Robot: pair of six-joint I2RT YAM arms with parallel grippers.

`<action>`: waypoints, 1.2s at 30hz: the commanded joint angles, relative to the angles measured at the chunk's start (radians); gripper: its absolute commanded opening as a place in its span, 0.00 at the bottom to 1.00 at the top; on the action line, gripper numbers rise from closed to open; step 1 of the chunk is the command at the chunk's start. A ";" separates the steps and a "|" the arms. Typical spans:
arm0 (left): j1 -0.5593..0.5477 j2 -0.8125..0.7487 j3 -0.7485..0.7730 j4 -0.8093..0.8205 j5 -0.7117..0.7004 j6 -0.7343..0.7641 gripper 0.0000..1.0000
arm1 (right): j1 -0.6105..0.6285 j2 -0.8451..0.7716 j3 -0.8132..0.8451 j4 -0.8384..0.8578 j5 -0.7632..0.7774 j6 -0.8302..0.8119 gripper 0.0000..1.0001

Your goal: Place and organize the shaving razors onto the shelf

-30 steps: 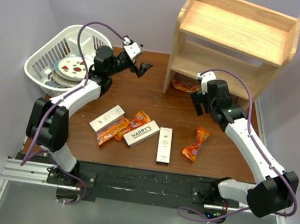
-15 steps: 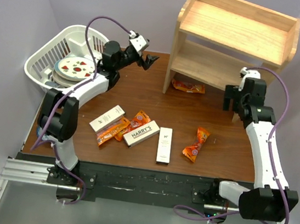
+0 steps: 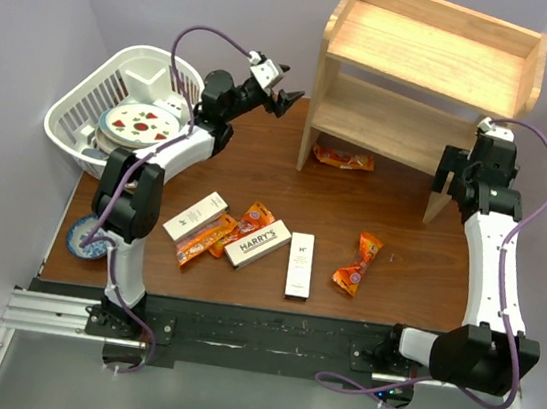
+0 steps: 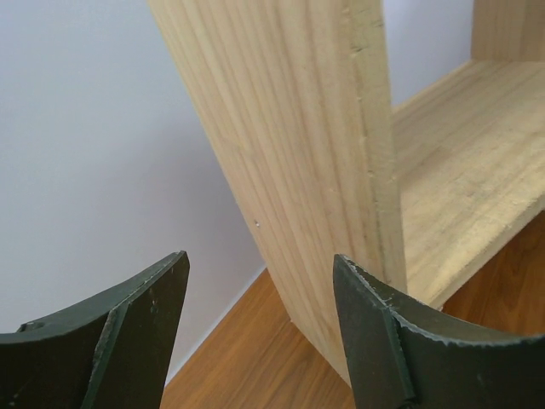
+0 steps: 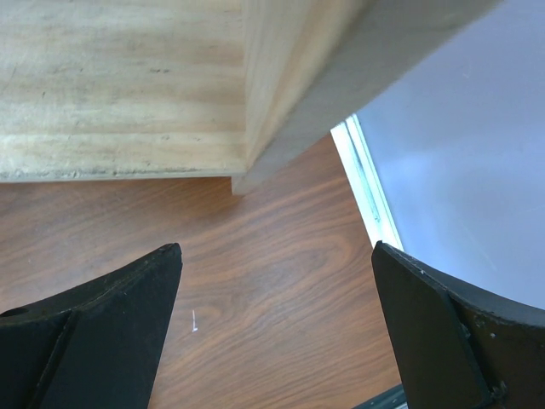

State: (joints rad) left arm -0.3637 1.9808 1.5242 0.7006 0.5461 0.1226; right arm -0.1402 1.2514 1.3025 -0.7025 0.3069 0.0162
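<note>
Brown wood table (image 3: 258,167), per my top cam. Far right: shelf (image 3: 424,58) stands on it, w/ an orange packet (image 3: 340,157) on the tabletop under its lower level. Far-left corner on my side: white basket (image 3: 87,89).

Mid-front, 3 razor boxes in a loose row. Left box (image 3: 195,215) and middle box (image 3: 257,243) both lie angled. Right box (image 3: 300,265) lies lengthwise near-to-far, just beside the middle one. Two snack packets (image 3: 225,231) sit btwn left & middle boxes, touching them. A lone packet (image 3: 358,263) lies right of the row, apart.

Small blue dish (image 3: 82,238) at the left edge, partly hidden.
</note>
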 commanded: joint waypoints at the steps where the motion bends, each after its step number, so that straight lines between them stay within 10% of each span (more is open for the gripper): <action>1: -0.006 -0.092 -0.028 0.027 0.101 0.006 0.75 | -0.021 -0.012 0.060 -0.015 0.044 0.016 0.98; 7: -0.021 -0.114 -0.062 0.019 0.177 -0.060 0.85 | -0.035 -0.015 0.069 -0.052 0.066 0.016 0.96; 20: -0.112 0.024 0.096 0.091 -0.146 -0.129 0.85 | -0.096 0.045 0.112 0.064 0.110 0.028 0.96; 36: -0.150 0.015 0.093 0.177 -0.466 0.055 0.22 | -0.111 0.186 0.121 0.316 -0.045 0.040 0.61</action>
State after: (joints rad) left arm -0.5465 2.0026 1.5948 0.7841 0.1963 0.0639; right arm -0.2497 1.3762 1.3975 -0.5674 0.3370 0.0425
